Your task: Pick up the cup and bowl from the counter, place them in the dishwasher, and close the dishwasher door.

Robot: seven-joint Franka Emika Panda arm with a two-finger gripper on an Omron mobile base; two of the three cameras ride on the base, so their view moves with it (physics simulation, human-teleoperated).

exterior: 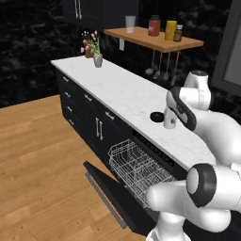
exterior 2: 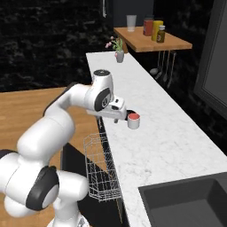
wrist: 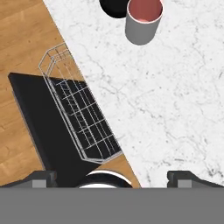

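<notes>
White marble counter (exterior 2: 177, 137) under a spread-jawed, empty end effector (wrist: 113, 177); cup (wrist: 143, 20) beside bowl (wrist: 113, 8).

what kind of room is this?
A kitchen, rendered: a long marble counter over dark cabinets, an open dishwasher with its wire rack pulled out, a sink at the counter's near end, and utensils hanging under a wall shelf.

No text, label or number is readable on anything here.
</notes>
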